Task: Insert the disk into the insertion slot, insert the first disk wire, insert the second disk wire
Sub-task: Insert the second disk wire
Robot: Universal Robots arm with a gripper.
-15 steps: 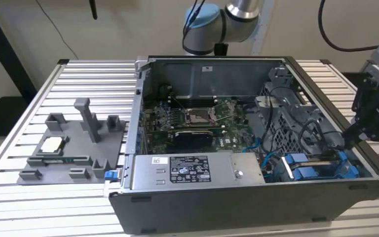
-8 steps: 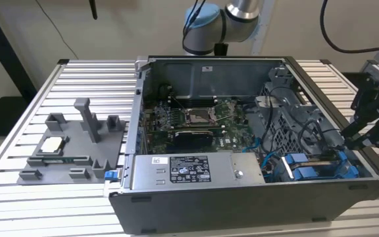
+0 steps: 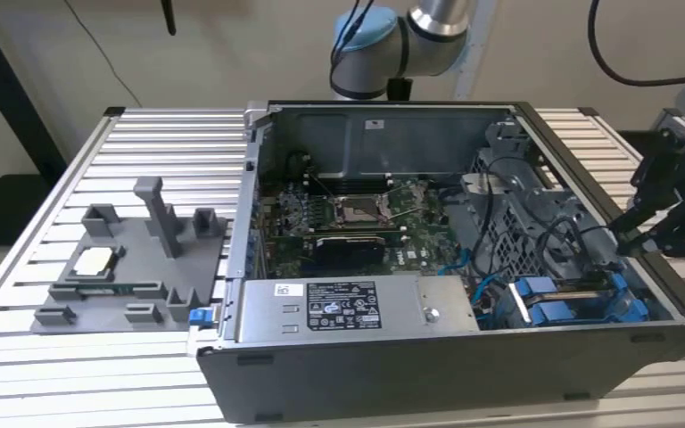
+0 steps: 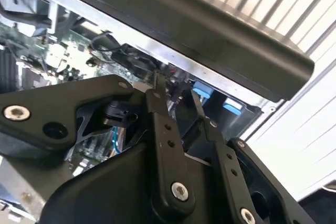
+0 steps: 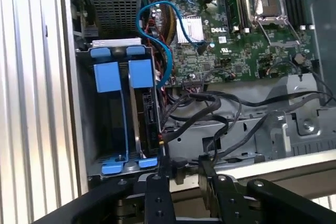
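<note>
So we've got the big slatted aluminium table with the open dark grey metal computer case sitting on it. Our black two-finger gripper hangs just outside the case's edge on the exterior view's right. Its fingers are parted a little and there's nothing gripped, as far as we can see.

The flat silver-grey disk in its bright blue plastic carrier already sits in the metal drive cage, at the case's near corner on that same side. Key bit: the disk lies just inward of the gripper, across the case wall, with its long axis pointing roughly at the gripper.

Loose black wires snake beside the cage. We can't tell if any of them is plugged into the disk.
</note>
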